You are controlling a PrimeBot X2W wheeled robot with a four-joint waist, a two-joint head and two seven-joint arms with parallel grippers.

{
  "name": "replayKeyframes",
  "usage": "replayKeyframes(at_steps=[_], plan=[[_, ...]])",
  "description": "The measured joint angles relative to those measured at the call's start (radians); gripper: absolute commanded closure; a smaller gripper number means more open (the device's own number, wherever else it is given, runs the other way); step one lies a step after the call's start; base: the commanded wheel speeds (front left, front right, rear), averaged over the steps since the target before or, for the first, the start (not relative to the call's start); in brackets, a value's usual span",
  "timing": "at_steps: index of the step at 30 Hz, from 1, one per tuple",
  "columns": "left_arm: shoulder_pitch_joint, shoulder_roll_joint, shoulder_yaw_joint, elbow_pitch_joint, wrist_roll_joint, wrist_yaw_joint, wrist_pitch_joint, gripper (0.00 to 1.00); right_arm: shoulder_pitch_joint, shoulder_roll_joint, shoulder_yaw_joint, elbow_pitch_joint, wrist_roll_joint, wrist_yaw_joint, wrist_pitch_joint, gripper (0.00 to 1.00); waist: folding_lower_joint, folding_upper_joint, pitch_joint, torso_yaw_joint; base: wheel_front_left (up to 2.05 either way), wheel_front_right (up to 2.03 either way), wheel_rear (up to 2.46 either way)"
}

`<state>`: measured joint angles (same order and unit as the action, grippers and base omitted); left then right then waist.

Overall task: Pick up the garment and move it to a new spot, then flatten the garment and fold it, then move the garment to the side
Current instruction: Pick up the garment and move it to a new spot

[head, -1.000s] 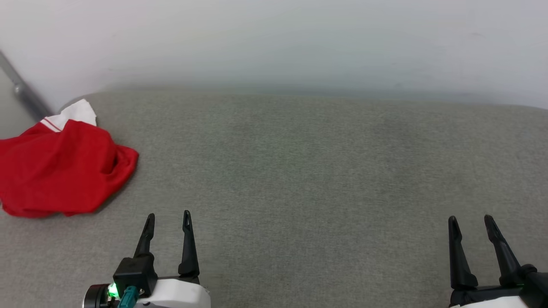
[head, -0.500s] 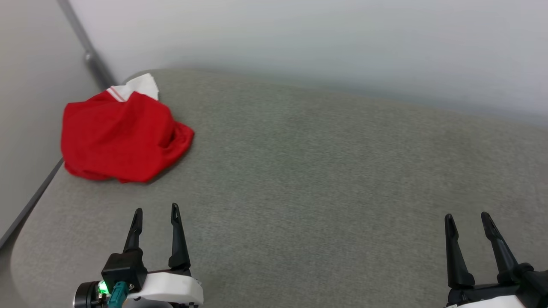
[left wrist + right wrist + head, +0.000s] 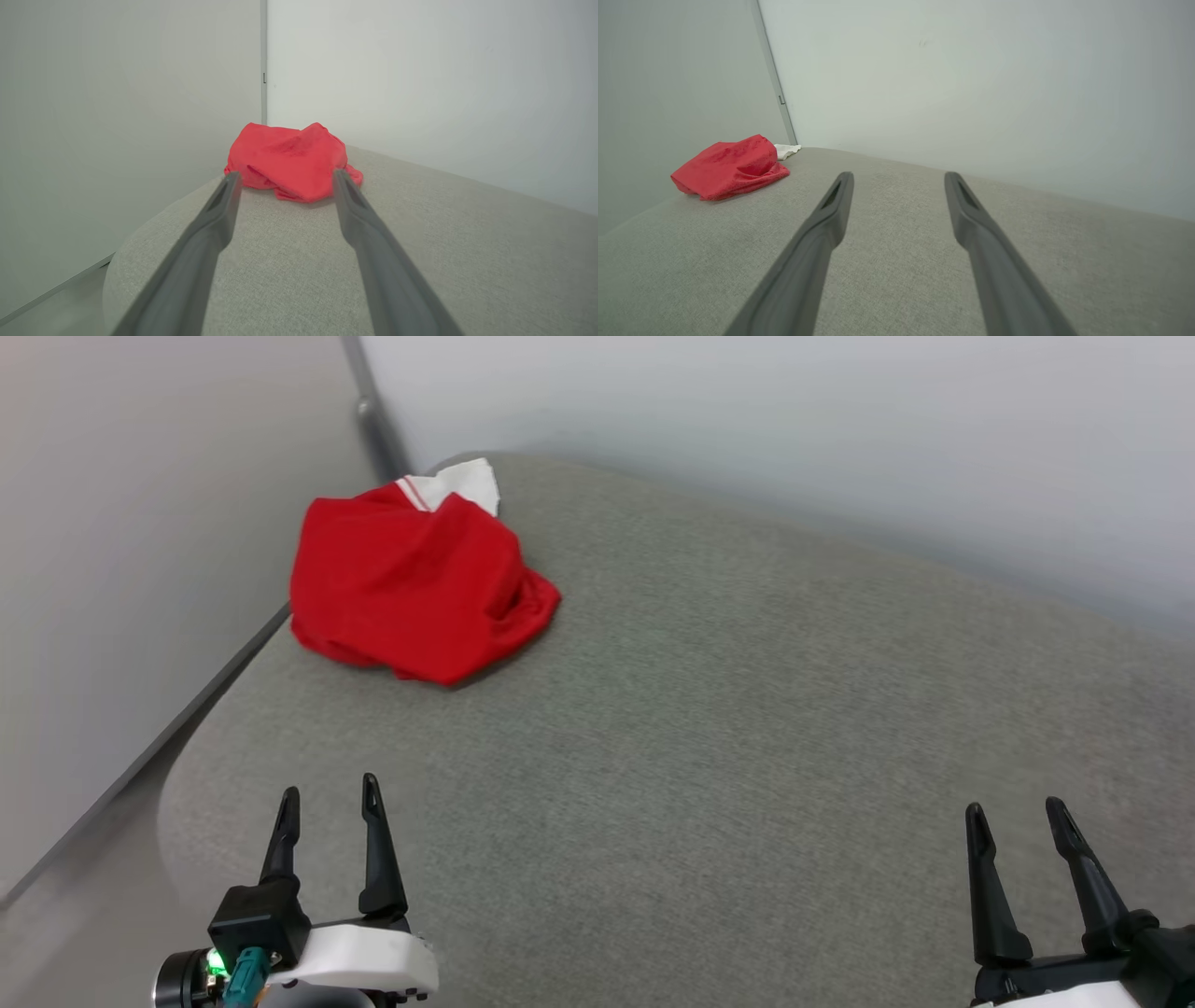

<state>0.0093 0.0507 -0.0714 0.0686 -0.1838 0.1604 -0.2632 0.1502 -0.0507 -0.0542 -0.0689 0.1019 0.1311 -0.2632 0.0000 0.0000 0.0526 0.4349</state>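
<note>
Head view, garment: You see the garment [image 3: 411,583] bunched in a red heap at 11 o'clock of the frame, on the far left corner of the grey pad [image 3: 747,709], close to its left edge.
Head view, white panel: A white panel [image 3: 459,483] with thin red stripes sticks out at the heap's 12 o'clock, toward the post [image 3: 373,420] where the two walls meet.
Head view, left gripper: Your left gripper [image 3: 330,787] sits at 7 o'clock, fingers spread wide with nothing between them. The garment lies well apart, at about 12 to 1 o'clock from it.
Head view, right gripper: Your right gripper [image 3: 1016,806] sits at 5 o'clock, fingers likewise spread and empty, over bare pad. The garment is far off at its 10 o'clock.
Left wrist view, garment: The heap [image 3: 289,163] lies straight ahead at 12 o'clock, framed between the two fingertips and well beyond them.
Left wrist view, fingers: Wide apart, holding nothing, above the pad without touching it as far as you can see.
Right wrist view, garment: The heap [image 3: 731,172] rests at 9 to 10 o'clock, with the white panel at its far end near the post.
Right wrist view, fingers: Wide apart, gripping nothing, with bare pad ahead at 12 o'clock.
</note>
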Motion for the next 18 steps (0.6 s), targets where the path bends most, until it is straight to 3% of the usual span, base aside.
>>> replayKeyframes(at_steps=[9,15,18], plan=[[0.003,0.000,0.013,0.002,-0.010,0.001,0.000,0.00,0.000,0.000,0.002,-0.001,-0.006,0.000,0.000,0.00,0.0000,0.0000,0.002,0.082,0.00,0.00,0.00],[0.005,0.000,0.024,0.004,-0.014,0.001,0.000,0.00,0.000,0.000,0.008,0.000,-0.011,0.000,0.000,0.00,0.0000,0.0000,0.008,0.089,0.00,0.00,0.00],[-0.014,0.000,0.037,0.022,-0.023,-0.022,0.000,0.00,-0.001,0.000,0.009,-0.002,-0.016,0.000,0.000,0.00,0.0000,0.0001,0.013,0.085,0.00,0.00,0.00]])
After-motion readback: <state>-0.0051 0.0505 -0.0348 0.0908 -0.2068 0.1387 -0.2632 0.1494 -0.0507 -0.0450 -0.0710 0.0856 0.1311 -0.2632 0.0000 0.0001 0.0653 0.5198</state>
